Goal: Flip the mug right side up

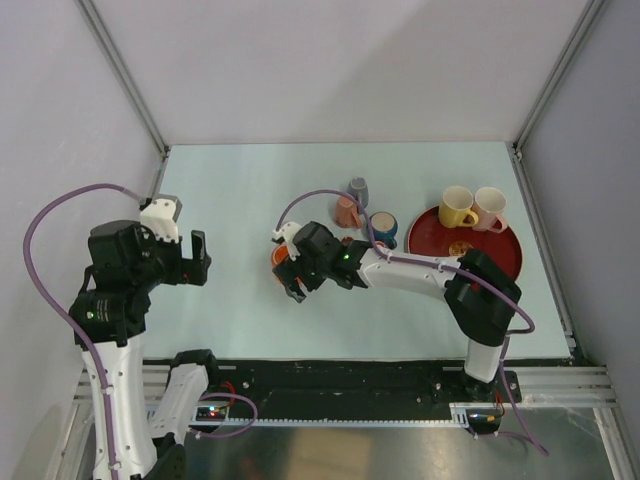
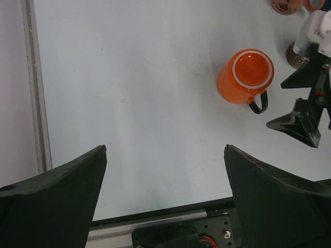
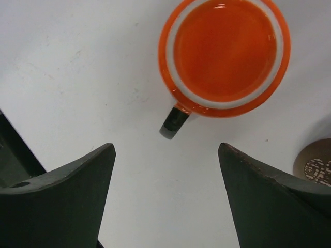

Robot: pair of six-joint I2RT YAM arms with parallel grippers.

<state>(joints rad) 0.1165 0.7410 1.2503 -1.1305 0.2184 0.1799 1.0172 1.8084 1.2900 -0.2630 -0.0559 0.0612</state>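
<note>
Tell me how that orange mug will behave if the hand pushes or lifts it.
The orange mug looks like glazed ceramic with glossy highlights, so it is probably rigid, slippery and chip-prone. It stands on end and looks squat, so a low push would likely slide it rather than tip it. Its dark handle sticks out sideways, so it may swivel when nudged.

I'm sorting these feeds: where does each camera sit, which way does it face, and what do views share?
Top external: above and behind the robot, looking down on the pale table; left arm and right arm show.
Left wrist: on the left arm, facing down at the table; open left hand frames the bottom.
Right wrist: straight down over the orange ceramic mug with black handle; open right hand at bottom.
Shared: all three show that mug.
</note>
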